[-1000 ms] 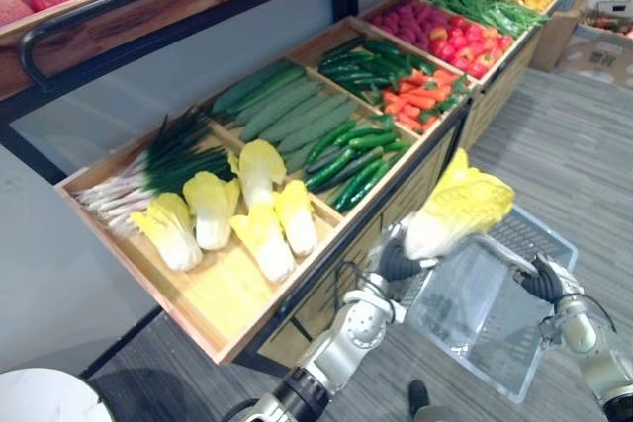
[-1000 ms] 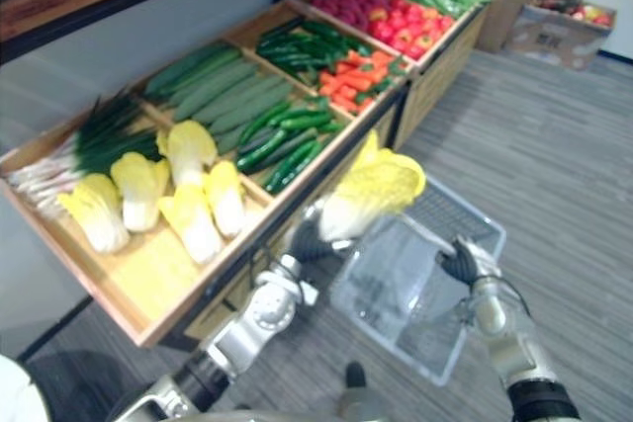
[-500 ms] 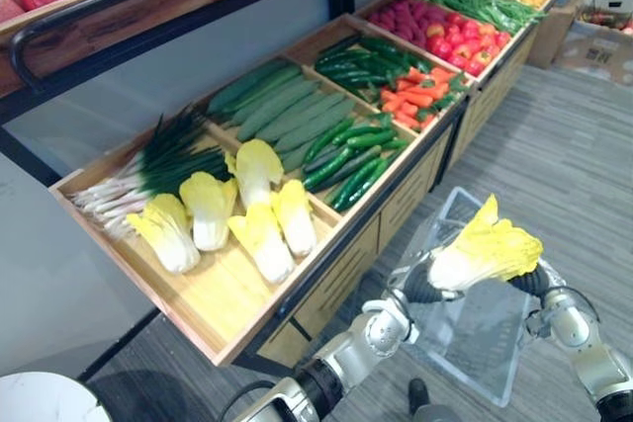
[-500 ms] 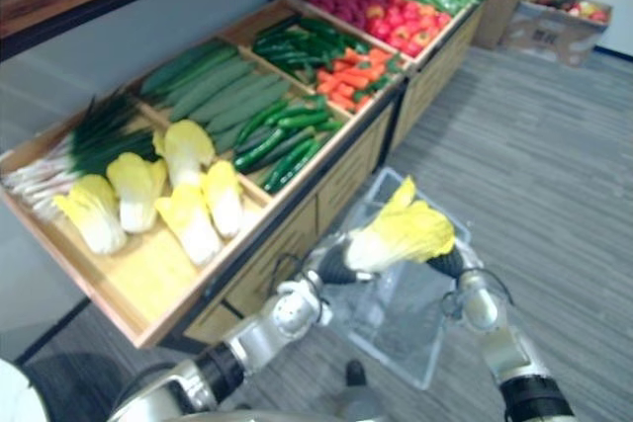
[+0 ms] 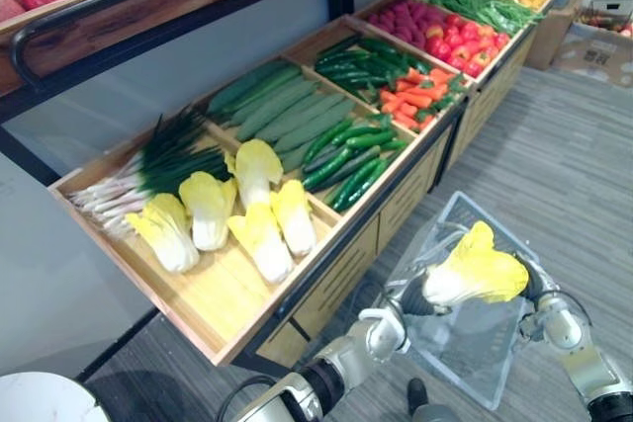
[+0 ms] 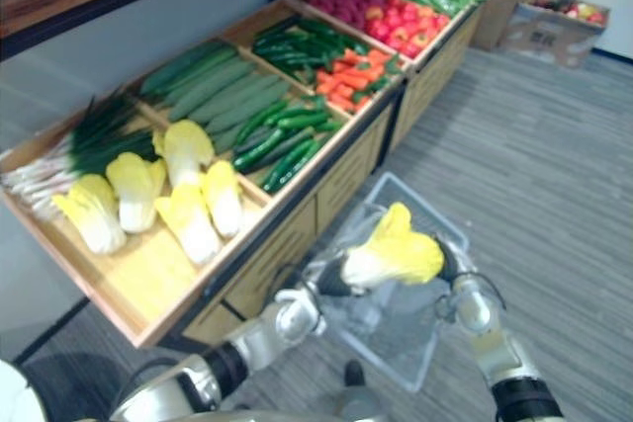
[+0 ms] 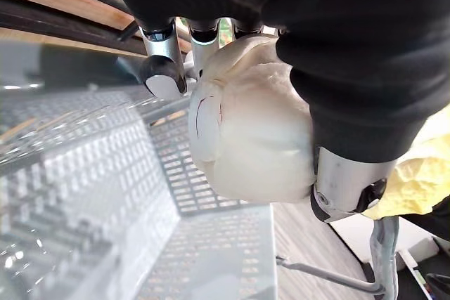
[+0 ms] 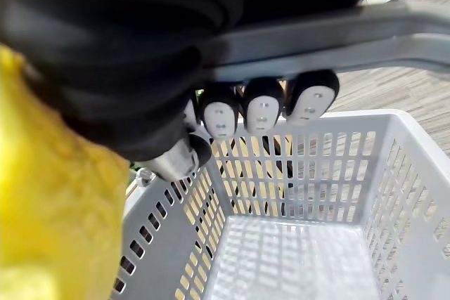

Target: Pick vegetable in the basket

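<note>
Beside the wooden produce stand (image 5: 223, 294), your left hand (image 5: 419, 295) had its fingers (image 7: 163, 68) clenched round the white base of the cabbage (image 5: 477, 269), leaves pointing toward your right hand (image 5: 536, 284). The cabbage hung just above the open basket (image 5: 450, 343), which the right hand gripped by its handle (image 8: 351, 43); the drop lay straight down, I'd judge.

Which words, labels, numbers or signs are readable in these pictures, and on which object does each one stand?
No text is readable in these pictures.
Cardboard box on the floor at the far end of the stand: dark print on its side, too blurred to read.
Cabbage, grey basket and wooden produce trays: no label, number or sign shows on them.
</note>
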Robot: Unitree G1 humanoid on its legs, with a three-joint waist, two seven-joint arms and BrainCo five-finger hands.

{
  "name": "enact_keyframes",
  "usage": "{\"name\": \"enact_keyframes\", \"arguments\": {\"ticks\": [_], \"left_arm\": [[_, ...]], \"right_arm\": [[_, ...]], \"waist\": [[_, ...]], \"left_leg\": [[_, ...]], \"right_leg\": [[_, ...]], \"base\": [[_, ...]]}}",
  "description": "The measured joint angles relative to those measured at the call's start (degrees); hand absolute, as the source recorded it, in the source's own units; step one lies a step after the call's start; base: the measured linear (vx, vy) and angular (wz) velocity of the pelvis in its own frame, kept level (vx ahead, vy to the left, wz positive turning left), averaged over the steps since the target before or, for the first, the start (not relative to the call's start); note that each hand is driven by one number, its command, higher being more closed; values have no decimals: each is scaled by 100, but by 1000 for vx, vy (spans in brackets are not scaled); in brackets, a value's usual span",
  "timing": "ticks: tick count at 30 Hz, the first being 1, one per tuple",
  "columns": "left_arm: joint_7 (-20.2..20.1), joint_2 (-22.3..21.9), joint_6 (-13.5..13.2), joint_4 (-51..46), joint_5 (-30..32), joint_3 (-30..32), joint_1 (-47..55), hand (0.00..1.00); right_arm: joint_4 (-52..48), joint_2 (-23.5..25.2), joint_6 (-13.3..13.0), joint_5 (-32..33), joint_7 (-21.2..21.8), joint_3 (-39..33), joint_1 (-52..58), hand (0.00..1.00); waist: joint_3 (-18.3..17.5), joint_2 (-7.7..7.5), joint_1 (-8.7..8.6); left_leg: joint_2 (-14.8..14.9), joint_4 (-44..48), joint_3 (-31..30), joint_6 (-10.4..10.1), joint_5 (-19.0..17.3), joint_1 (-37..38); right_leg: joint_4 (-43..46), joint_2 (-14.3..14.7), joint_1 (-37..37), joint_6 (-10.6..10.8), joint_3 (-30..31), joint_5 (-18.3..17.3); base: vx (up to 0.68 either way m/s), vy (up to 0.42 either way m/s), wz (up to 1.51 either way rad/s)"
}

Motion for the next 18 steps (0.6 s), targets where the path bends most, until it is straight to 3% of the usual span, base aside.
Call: {"name": "enact_keyframes", "arguments": {"ticks": [1,18], "left_arm": [[-26,0,-1,45,0,-22,1,0],[-457,10,123,453,-6,-459,-66,0]], "right_arm": [[1,8,0,0,-1,0,0,100],[0,396,-2,-32,-57,-53,-161,100]], "waist": [[-1,-1,-1],[-63,-235,-132]], "left_leg": [[0,0,-1,0,0,0],[-13,0,-56,0,0,-5]], "right_leg": [[0,0,1,0,0,0],[5,-25,9,0,-20,2]], "base": [[0,0,0],[0,0,0]]}}
